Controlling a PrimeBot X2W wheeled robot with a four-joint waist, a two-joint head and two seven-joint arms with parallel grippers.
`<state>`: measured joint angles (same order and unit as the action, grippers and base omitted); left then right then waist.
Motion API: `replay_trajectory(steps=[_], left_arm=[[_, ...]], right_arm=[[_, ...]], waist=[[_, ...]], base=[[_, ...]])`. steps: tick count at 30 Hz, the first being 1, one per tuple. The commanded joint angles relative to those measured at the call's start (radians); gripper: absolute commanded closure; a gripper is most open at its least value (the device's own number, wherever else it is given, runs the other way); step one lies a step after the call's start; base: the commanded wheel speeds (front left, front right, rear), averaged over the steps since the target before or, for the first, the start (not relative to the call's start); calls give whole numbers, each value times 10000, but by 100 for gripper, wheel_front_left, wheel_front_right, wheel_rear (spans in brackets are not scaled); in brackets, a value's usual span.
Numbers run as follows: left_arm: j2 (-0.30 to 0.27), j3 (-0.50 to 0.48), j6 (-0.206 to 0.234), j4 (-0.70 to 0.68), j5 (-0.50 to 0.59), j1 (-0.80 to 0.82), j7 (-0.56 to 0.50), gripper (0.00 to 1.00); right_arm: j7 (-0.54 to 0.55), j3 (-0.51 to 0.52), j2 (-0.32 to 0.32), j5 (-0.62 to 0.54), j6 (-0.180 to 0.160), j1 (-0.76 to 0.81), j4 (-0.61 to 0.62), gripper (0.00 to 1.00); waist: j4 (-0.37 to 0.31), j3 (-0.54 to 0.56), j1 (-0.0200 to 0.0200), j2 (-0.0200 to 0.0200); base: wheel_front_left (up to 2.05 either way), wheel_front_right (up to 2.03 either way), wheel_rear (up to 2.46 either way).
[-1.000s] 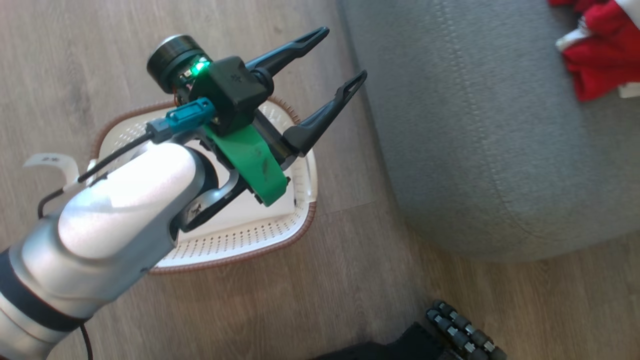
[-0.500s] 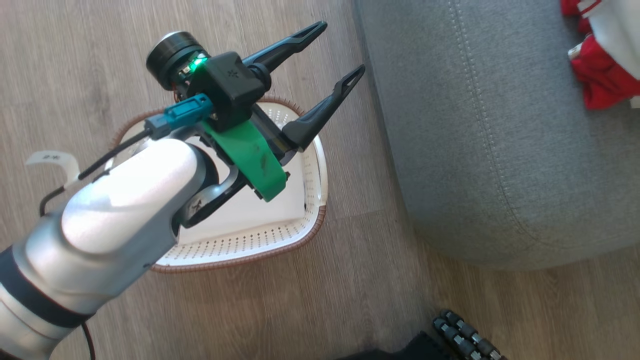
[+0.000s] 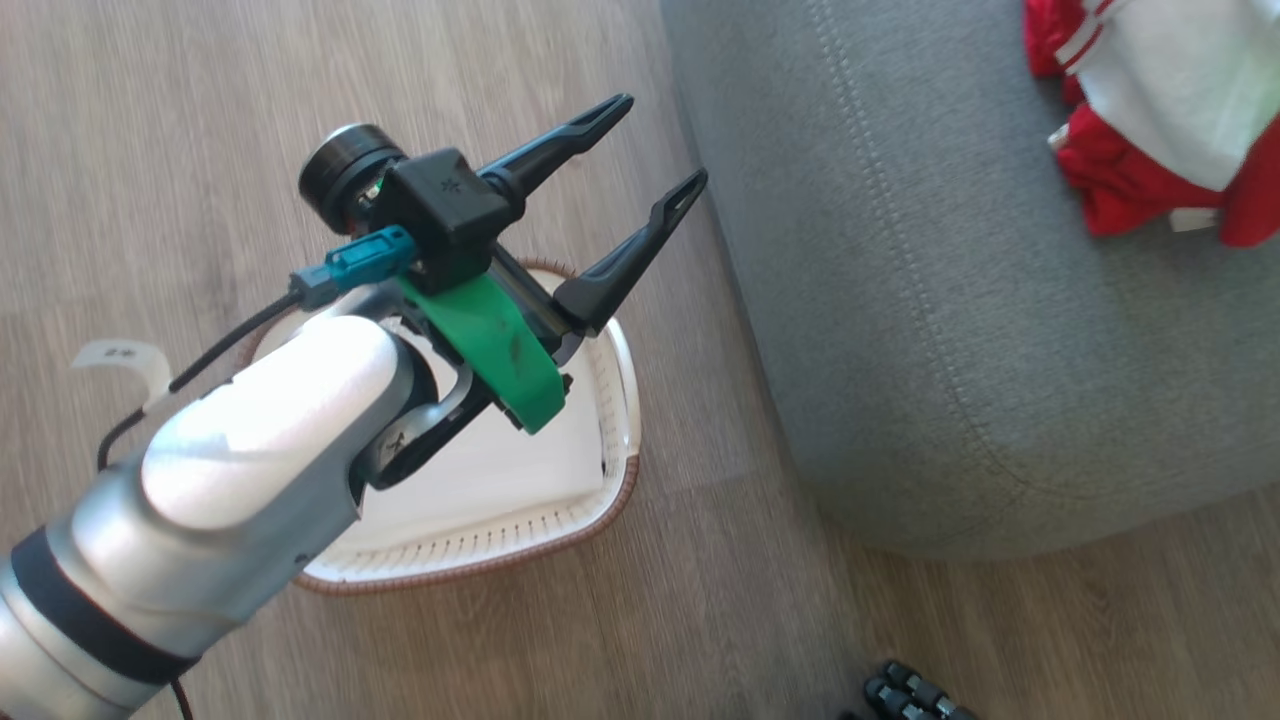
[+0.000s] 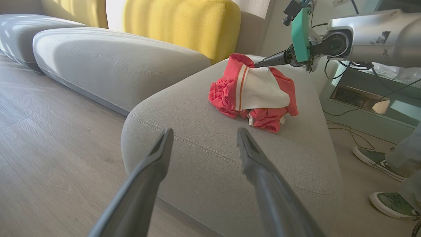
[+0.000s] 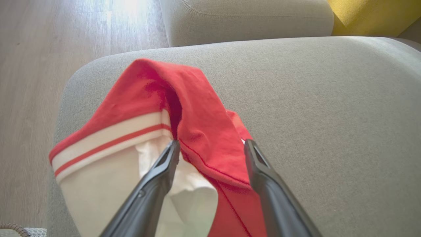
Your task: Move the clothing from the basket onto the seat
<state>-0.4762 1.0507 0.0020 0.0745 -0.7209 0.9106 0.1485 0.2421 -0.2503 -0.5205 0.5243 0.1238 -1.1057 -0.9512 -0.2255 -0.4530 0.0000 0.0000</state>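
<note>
Clothing [image 5: 197, 108] heaped on seat [image 5: 329, 98], drop-off stage imo. Right gripper [image 5: 211, 144] over seat, fingers apart, fabric loose between. Left gripper [image 3: 657, 140] spread wide above basket [image 3: 617, 400] beside seat. Next: lift right clear.

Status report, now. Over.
Left gripper open above the basket. Right gripper open, straddling a fold of the clothing. Clothing heaped on the seat; visible basket floor bare. A person's shoes beside the seat.

A person's 2 green shoes [image 4: 378, 161] stand on the wood floor [image 4: 49, 148].
</note>
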Motion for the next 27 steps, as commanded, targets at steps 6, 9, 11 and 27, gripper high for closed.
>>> replay_trajectory(steps=[6, 9, 11, 27], left_arm=[[-329, -538, 259, -152, -238, -240, 284, 0], [-377, -653, 435, -106, -392, -524, 430, 0], [-426, -747, 596, -72, -429, -695, 543, 0], [-835, -1957, 1592, -190, -776, -2562, 1103, 0]], right_arm=[[59, -776, -713, 704, 69, 648, 1395, 0], [-166, -975, -922, 1136, 69, 933, 2023, 0], [-324, -1176, -1116, 1304, 69, 1167, 2449, 0], [-2382, -400, -1692, 1862, 69, 3587, 4774, 0]], waist=[[-163, 925, 0, 0], [-123, 1322, 0, 0], [-62, 1572, 0, 0], [765, 3005, 0, 0]], base=[[0, 0, 0], [0, 0, 0], [0, 0, 0], [0, 0, 0]])
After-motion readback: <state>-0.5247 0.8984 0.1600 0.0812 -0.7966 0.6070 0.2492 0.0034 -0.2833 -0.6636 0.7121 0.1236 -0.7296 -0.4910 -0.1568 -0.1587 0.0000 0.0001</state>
